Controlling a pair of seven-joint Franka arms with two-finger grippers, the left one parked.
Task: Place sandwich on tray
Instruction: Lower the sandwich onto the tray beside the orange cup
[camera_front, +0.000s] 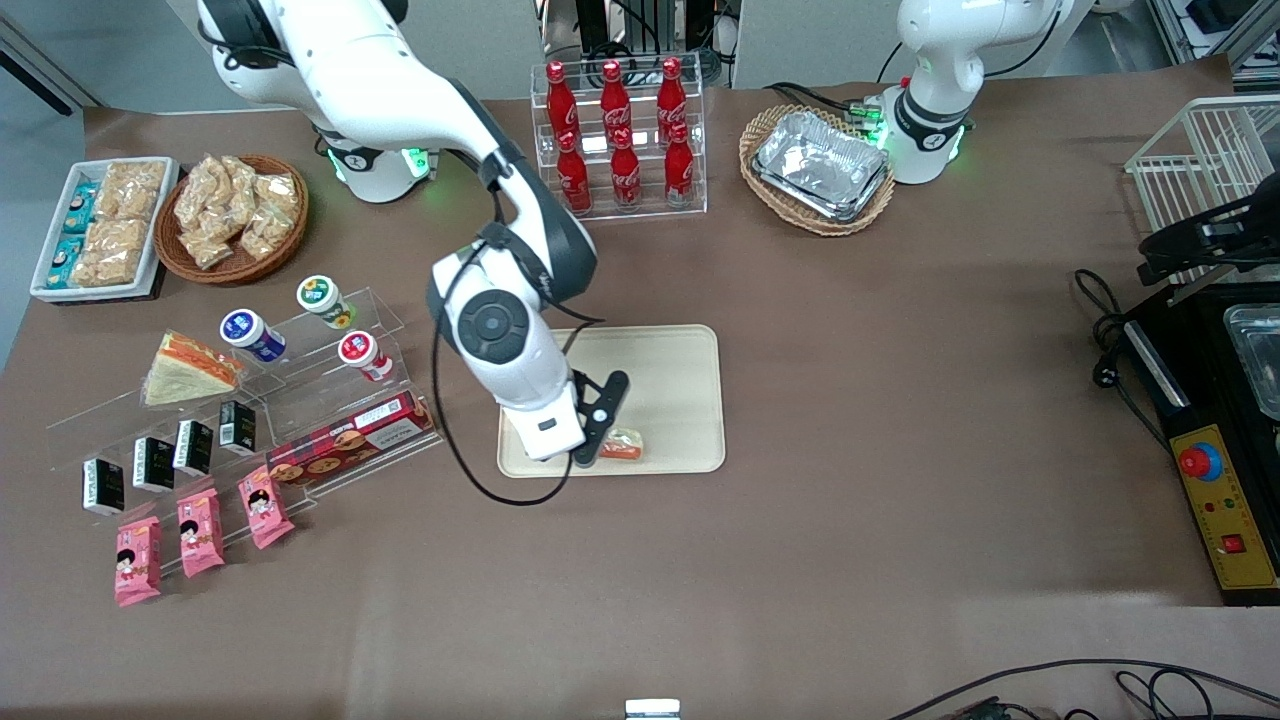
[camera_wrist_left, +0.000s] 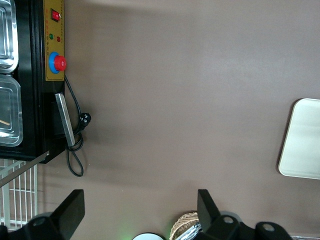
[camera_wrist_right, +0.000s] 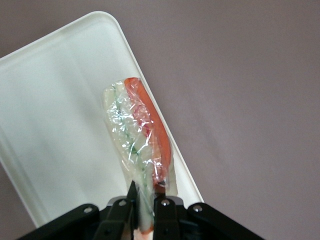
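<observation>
The sandwich (camera_front: 624, 445) is a clear-wrapped wedge with an orange stripe and a green stripe. It is over the cream-beige tray (camera_front: 672, 385), close to the tray's rim nearest the front camera. My right gripper (camera_front: 598, 452) is shut on the wedge's narrow end. In the right wrist view the sandwich (camera_wrist_right: 139, 135) stretches away from the gripper (camera_wrist_right: 146, 201) above the tray (camera_wrist_right: 55, 105) and along its rim. I cannot tell whether the sandwich rests on the tray. A corner of the tray also shows in the left wrist view (camera_wrist_left: 303, 145).
A shorter wedge with orange-red filling (camera_front: 186, 368) lies on the clear acrylic shelf (camera_front: 330, 400) with cups, small cartons and a biscuit box. A rack of red bottles (camera_front: 620, 135) and a wicker basket of foil trays (camera_front: 820, 168) stand farther from the camera. A black machine (camera_front: 1215, 420) is at the parked arm's end.
</observation>
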